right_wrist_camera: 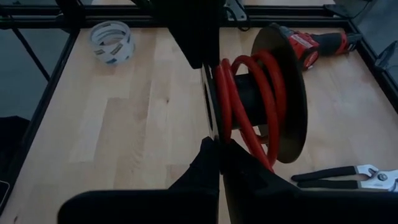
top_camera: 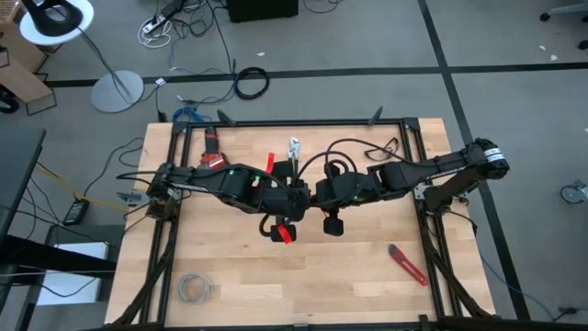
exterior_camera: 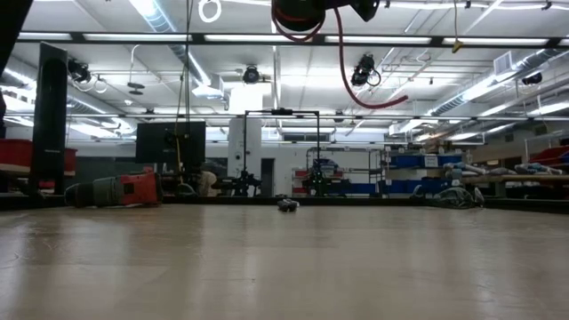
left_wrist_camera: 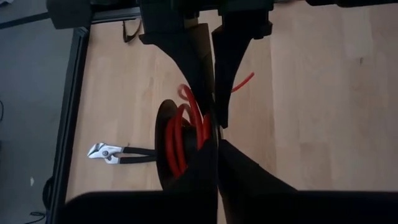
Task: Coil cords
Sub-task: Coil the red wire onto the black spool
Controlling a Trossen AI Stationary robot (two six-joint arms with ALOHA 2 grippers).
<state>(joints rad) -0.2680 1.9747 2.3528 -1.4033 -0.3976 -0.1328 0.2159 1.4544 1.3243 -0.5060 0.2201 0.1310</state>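
Fingers of the left gripper [left_wrist_camera: 217,140] are pressed together, and the red cord [left_wrist_camera: 186,127] sits just beside them, wound on a black spool [right_wrist_camera: 283,93] that hangs in the air above the table's middle. Right gripper [right_wrist_camera: 219,142] fingers are likewise pressed together, tips against the spool's near flange, with the cord's loops just past them; whether either pair actually pinches the cord cannot be told. In the overhead view both grippers meet at the centre of the wooden table [top_camera: 230,285], the spool between them.

The cord is bright red and fairly thick, wrapped in several loose, uneven turns round the dark hub between two flat discs. One free end [left_wrist_camera: 244,81] sticks out past the left fingers, and a length dangles below the spool in the level view.

Round the table: pliers [top_camera: 294,149] at twelve o'clock, a red drill [top_camera: 214,147] at eleven, a roll of clear tape [top_camera: 193,288] at seven, and a red utility knife [top_camera: 407,264] at four.
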